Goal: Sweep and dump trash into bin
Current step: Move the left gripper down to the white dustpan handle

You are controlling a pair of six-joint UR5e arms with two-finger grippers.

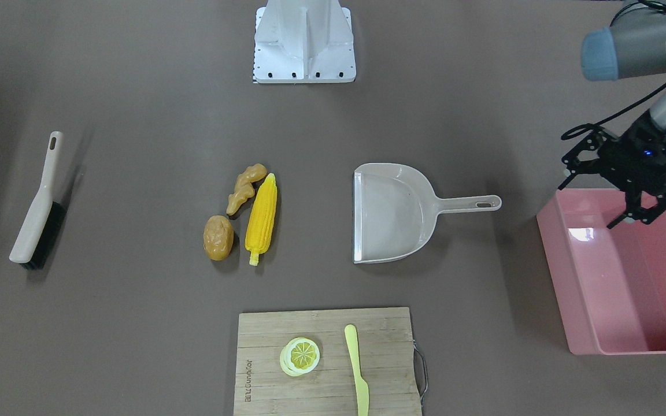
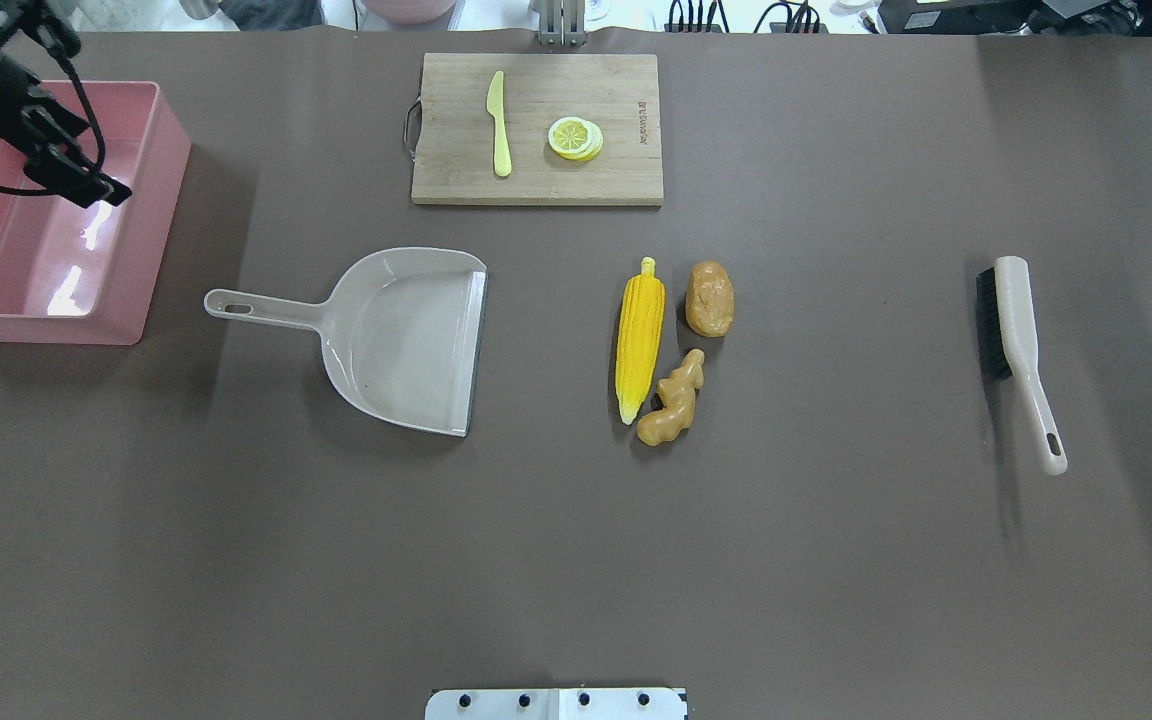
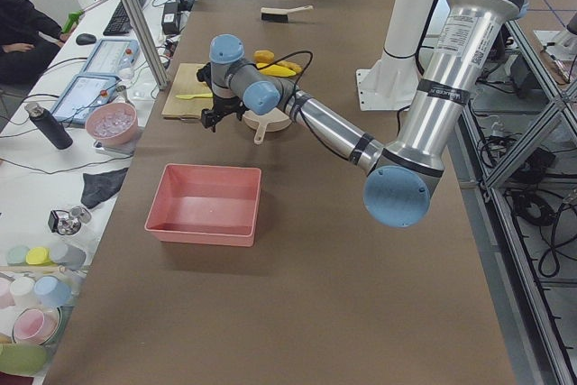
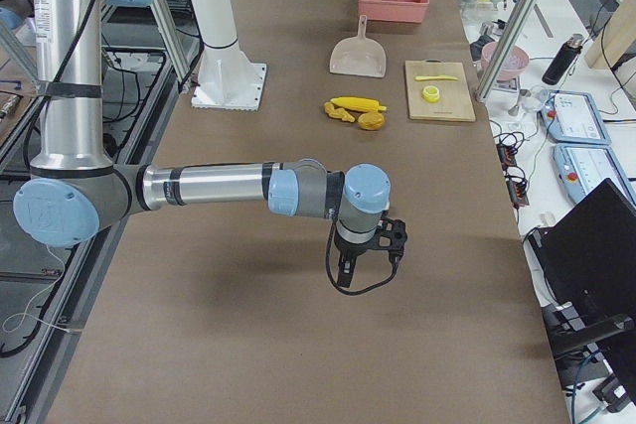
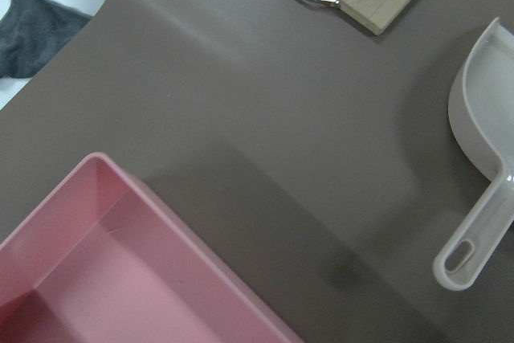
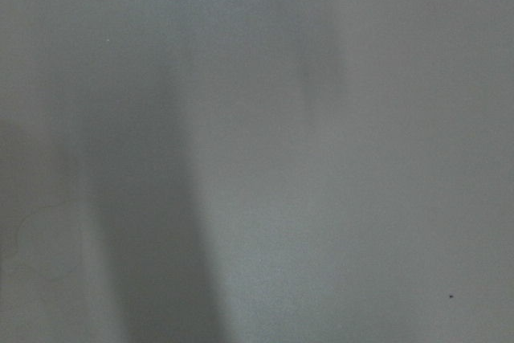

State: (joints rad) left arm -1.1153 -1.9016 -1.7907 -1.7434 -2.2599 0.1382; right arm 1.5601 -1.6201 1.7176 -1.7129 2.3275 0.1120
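The trash lies together at the table's middle: a yellow corn cob, a round brown potato and a knobbly tan ginger root. The pink bin stands at the robot's left end and looks empty. My left gripper hangs open and empty above the bin's near-robot end. My right gripper shows only in the exterior right view, low over bare table far from the trash; it is open.
A beige dustpan lies between trash and bin, mouth toward the trash. A hand brush lies at the robot's right. A wooden board with a lemon slice and pale knife sits at the far edge.
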